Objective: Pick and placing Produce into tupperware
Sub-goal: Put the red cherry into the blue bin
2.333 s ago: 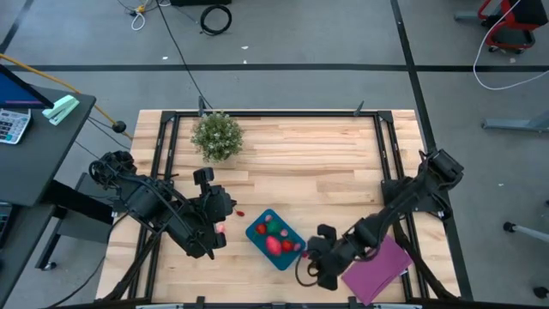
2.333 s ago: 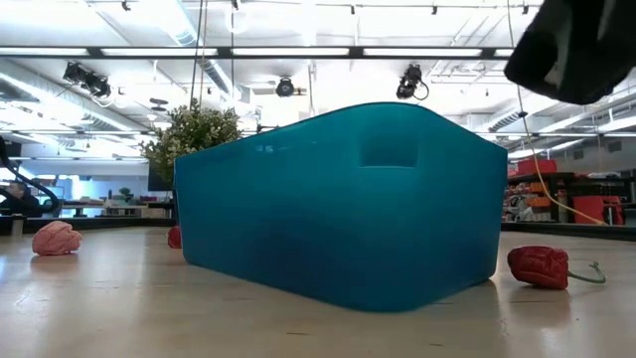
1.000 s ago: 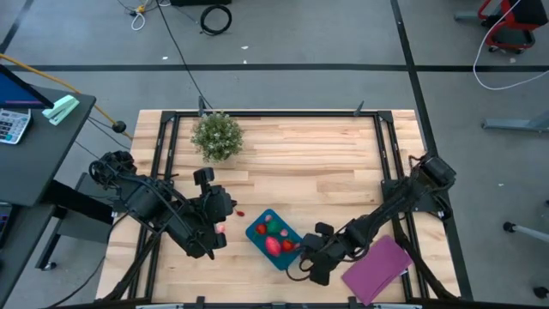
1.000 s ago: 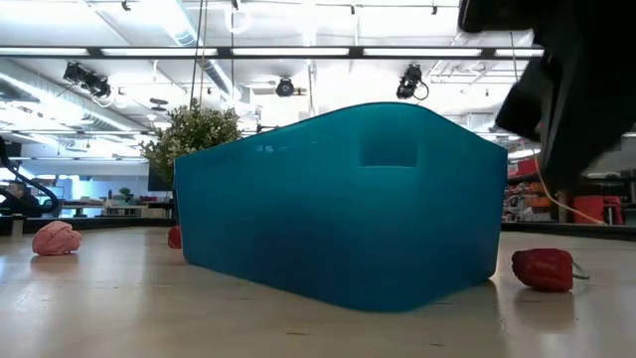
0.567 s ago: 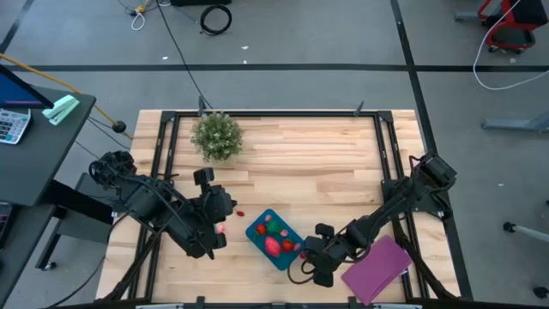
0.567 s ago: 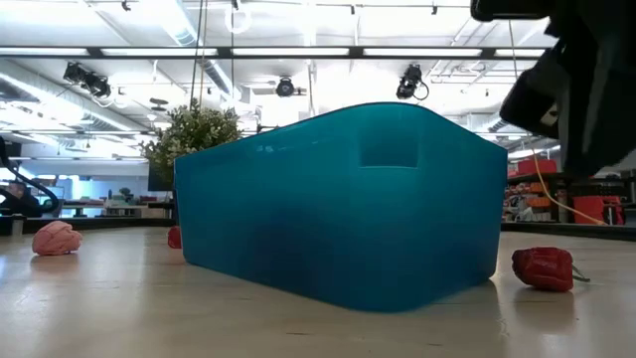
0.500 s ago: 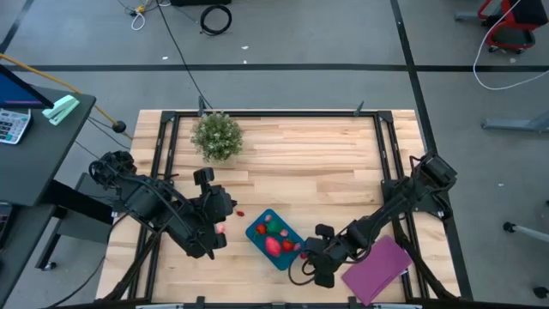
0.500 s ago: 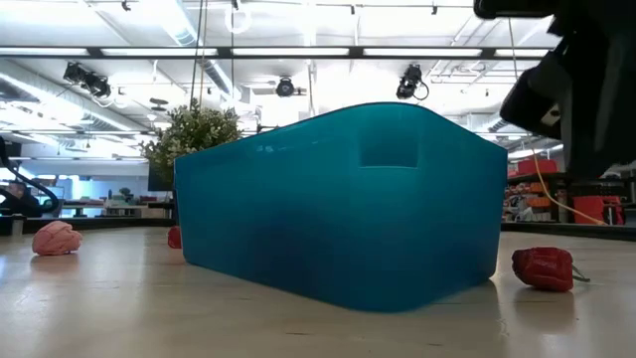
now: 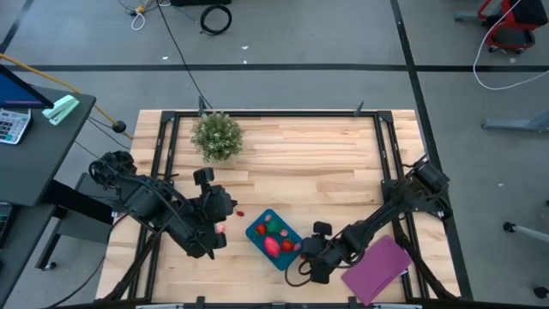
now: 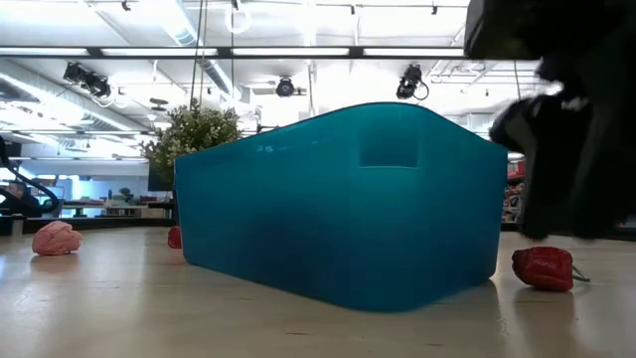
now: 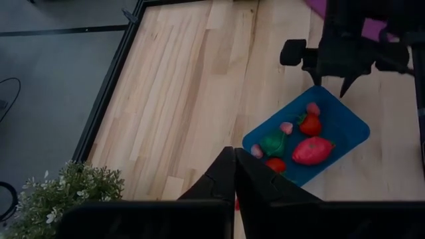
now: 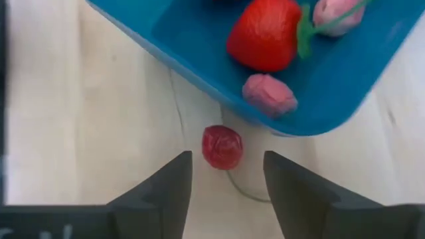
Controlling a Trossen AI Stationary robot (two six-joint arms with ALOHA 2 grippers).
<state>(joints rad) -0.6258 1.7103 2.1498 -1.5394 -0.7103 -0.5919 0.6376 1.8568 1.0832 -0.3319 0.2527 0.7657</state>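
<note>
A light wooden table (image 9: 292,154) seen from above, with two dark robot arms reaching in from its left and right sides.

The teal-blue tupperware (image 9: 275,239) sits near the front edge of the table, about midway along it, turned at an angle. Inside it lie several toy produce pieces: a red strawberry (image 12: 264,34), a green vegetable (image 11: 273,143), a large red-pink sweet potato (image 11: 312,150), and small pink pieces (image 12: 269,94).

The right claw (image 9: 310,264) hangs low over the table just beside the container's front right corner. Its fingers are spread apart and released, holding nothing. Between them, on the bare wood, lies a small red raspberry-like fruit (image 12: 222,147), just outside the container wall and not touching either finger. The table-level view shows this red piece (image 10: 542,268) resting on the table beside the container, with the dark arm above it.

The left claw (image 9: 214,233) sits over the table to the left of the container, its fingers pressed together with nothing between them. A pink piece (image 9: 221,228) and a small red piece (image 9: 240,214) lie on the table close to it.

A bushy green potted plant (image 9: 216,136) stands near the back left corner. A flat purple rectangle (image 9: 377,268) lies at the front right corner.
</note>
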